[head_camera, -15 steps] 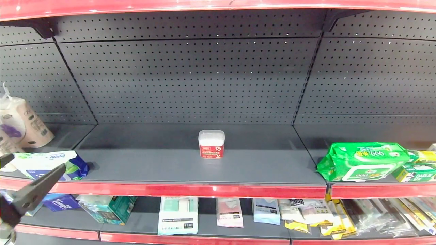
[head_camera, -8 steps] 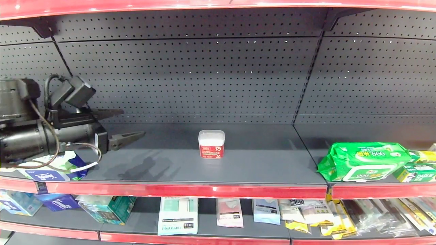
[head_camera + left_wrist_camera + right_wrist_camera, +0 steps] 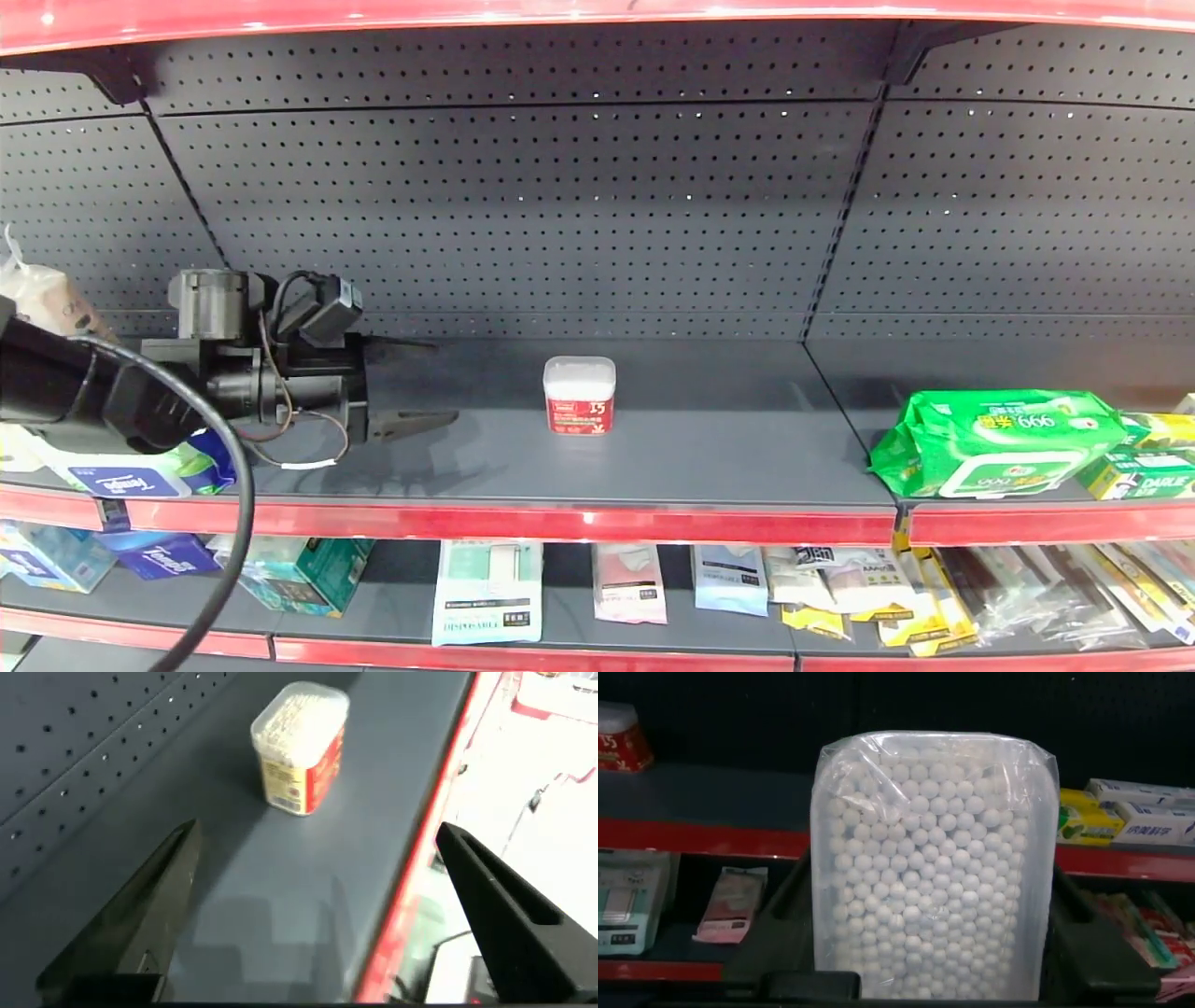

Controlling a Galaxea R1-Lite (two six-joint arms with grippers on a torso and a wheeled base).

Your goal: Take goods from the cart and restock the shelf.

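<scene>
Restocking in a shop aisle: the left gripper (image 3: 407, 385) hangs over the left part of the grey middle shelf (image 3: 672, 457), its two dark fingers spread wide with nothing between them. It points along the shelf toward a small tub (image 3: 579, 395) with a white top and a red label. The tub stands upright near the middle of the shelf, apart from the gripper. In the left wrist view the same tub (image 3: 299, 747) sits beyond the open fingers (image 3: 140, 924), close to the perforated back panel (image 3: 84, 756) and well inside the red front edge (image 3: 420, 859). The right gripper (image 3: 934, 905) is seen in its own wrist view, its fingers pinching the sides of a clear tub of white cotton swabs, which stands upright between them in front of the shelving. The first tub (image 3: 621, 735) shows on the shelf behind the held one. On the right end of the middle shelf lies a green wipes pack (image 3: 994, 439), with green and yellow boxes (image 3: 1144, 457) just beside it. At the left end a blue and white tissue pack (image 3: 131, 476) lies behind the left arm, near wrapped paper rolls (image 3: 42, 294). Flat packets (image 3: 485, 588) and more tissue packs line the lower shelf (image 3: 392, 569).
</scene>
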